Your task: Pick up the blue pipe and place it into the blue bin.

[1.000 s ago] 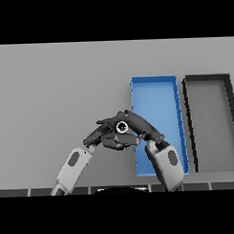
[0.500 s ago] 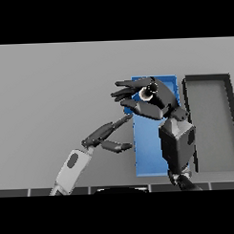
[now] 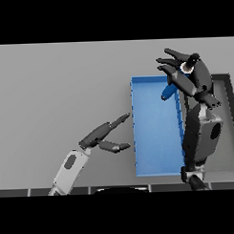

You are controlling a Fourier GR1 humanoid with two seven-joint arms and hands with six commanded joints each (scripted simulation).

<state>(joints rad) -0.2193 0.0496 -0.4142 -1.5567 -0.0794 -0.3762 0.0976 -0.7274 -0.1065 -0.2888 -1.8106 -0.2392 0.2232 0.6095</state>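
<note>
Head view. Right robot hand [image 3: 191,75] raised at upper right of the frame, above the far right corner of the blue bin [image 3: 156,160], fingers fanned out toward the left and mostly straight. Forearm running down the bin's right wall and covering it. Blue pipe [image 3: 169,91] seen at that robot hand, tilted, one end sticking up out of the hand, the other poking down-left over the bin's interior; could not tell whether pinched or merely resting against the palm. Left robot hand [image 3: 106,136] lay low at centre left on the grey counter [image 3: 56,92], fingers relaxed and pointing right toward the bin's left wall, thumb apart below, holding nothing. Dark bin [image 3: 223,129] stood just right of the blue one, largely hidden by the right arm. Blue bin's floor bare apart from the pipe hanging over its upper part.
</note>
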